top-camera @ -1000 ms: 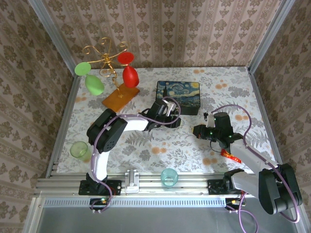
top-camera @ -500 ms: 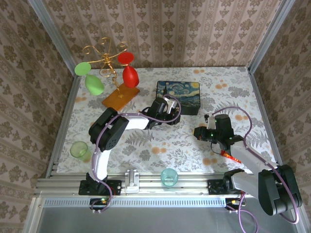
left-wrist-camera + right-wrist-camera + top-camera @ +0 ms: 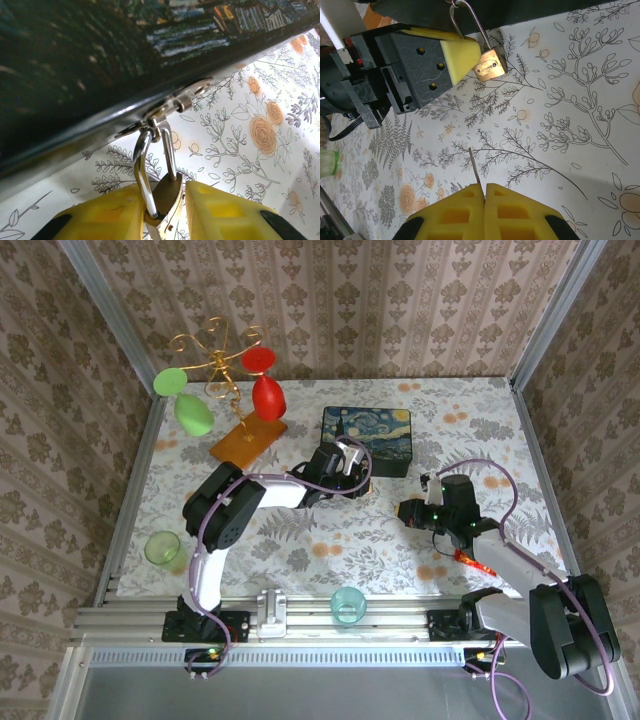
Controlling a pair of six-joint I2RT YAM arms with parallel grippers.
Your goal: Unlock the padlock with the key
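**Key in hand, lock held, not yet joined**

- Landmark: painted box (image 3: 368, 435), at the far side of the table.
- The padlock (image 3: 490, 65) hangs by its shackle from the hasp (image 3: 175, 105) on the box's near edge, just off that edge and above the floral cloth.
- The left gripper (image 3: 162, 210) is at the near edge of the box. Its yellow pads are drawn in on the padlock's brass body, one on each side, steadying it.
- The right gripper (image 3: 484, 200) sits nearer than the box and off to its right. Its pads are pressed together on the key (image 3: 475, 170), whose thin blade sticks out from the tips and points roughly towards the padlock.
- Bare cloth shows between the key's tip and the padlock, so the two are apart.
- Done, by my reading: key picked up, lock braced.
- Left: line the blade up with the keyhole, insert, turn, free the shackle. The shackle looks seated. I cannot make out the keyhole.
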